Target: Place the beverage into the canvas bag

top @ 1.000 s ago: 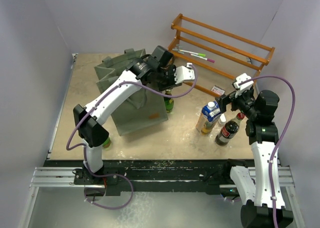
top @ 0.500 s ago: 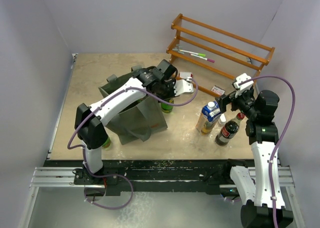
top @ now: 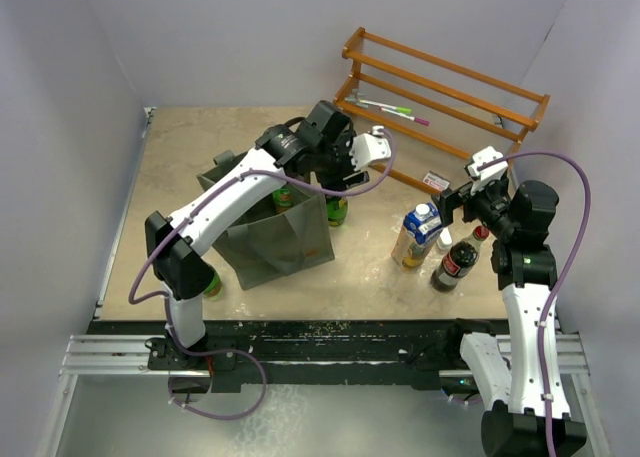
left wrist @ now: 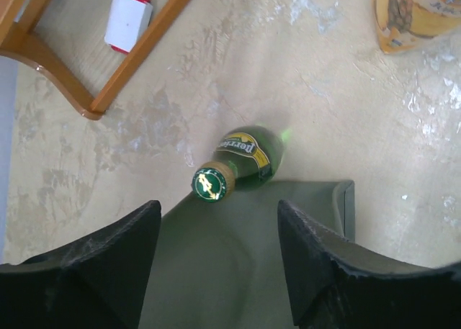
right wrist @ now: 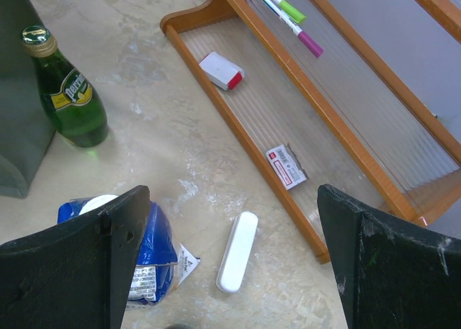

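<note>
Perrier bottle (right wrist: 68,95): green glass, yellow label, green cap. It stands upright on the table (top: 180,157), just beside the right edge of the canvas bag (top: 270,232), outside it.

Canvas bag: dark grey-green soft fabric, boxy, front panel creased. It stands left of centre and is taller than the bottle.

Left gripper (left wrist: 216,214): dull black fingers spread wide with nothing between them, hanging over the bag's right rim with the bottle cap in the gap below.

Right gripper (right wrist: 234,196): fingers spread wide and empty, held above the table well right of the bag.

Table: beige, scuffed with pale smears.

Juice carton (top: 418,232), blue top, and dark cola bottle (top: 458,262) stand near the right arm. The orange wooden rack (top: 440,97), slatted, sits at the back.

Against 0.5 s ago: the left gripper is open wider. The bag sits squarer, and the loop that hung at its near side no longer shows. The Perrier bottle, carton, cola bottle and right arm are unchanged.
</note>
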Action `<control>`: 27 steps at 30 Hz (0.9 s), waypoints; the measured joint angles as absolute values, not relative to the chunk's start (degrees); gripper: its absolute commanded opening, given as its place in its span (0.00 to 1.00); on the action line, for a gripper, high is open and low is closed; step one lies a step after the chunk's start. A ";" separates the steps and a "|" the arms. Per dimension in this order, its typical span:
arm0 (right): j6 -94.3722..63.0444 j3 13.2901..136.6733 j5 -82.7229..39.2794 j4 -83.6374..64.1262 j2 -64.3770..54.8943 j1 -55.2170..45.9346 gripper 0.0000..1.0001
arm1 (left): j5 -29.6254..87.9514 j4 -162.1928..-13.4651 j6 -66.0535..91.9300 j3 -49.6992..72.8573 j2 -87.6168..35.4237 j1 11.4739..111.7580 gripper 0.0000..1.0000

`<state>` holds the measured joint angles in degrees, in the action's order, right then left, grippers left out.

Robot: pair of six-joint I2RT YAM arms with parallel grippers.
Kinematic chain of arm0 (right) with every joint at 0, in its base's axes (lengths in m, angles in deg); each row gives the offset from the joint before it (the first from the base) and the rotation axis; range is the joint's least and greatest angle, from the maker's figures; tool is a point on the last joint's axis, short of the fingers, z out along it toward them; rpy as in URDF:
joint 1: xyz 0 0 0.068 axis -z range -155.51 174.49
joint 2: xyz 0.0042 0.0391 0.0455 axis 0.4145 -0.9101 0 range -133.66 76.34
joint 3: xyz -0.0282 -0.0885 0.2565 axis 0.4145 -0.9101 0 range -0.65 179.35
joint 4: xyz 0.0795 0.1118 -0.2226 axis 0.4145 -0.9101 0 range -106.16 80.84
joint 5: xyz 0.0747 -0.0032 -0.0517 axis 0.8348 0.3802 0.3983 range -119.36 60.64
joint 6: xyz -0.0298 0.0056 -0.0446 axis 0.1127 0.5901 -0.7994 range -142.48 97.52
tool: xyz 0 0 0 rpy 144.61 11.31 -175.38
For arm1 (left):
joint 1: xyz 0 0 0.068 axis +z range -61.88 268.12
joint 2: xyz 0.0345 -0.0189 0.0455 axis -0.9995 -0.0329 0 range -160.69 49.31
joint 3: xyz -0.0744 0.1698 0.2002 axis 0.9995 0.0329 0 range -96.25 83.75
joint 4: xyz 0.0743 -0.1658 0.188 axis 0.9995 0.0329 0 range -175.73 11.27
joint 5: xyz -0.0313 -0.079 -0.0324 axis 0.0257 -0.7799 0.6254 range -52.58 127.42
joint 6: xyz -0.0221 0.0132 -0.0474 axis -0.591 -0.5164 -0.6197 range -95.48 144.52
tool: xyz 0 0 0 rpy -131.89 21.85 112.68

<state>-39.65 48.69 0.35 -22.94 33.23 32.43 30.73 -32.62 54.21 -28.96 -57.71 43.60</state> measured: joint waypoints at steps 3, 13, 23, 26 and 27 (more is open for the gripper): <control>-39.65 48.69 0.33 -22.94 33.23 32.43 1.00 | 30.86 -32.58 52.29 -31.01 -58.65 44.15 0.76; -39.65 48.69 0.33 -22.94 33.23 32.45 1.00 | 30.83 -29.76 47.65 -36.80 -68.47 47.06 0.78; -39.67 48.69 0.33 -22.94 33.23 32.50 1.00 | 25.89 -27.66 45.07 -36.78 -69.71 49.26 0.57; -39.69 48.69 0.33 -22.94 33.23 32.50 1.00 | 24.12 -27.71 44.81 -36.78 -69.71 49.31 0.50; -39.69 48.69 0.33 -22.94 33.23 32.50 1.00 | 23.84 -27.71 44.75 -36.78 -69.73 49.31 0.47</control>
<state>-39.69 48.69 0.33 -22.94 33.23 32.50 23.84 -27.71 44.75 -36.78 -69.73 49.31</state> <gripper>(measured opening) 0.998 0.540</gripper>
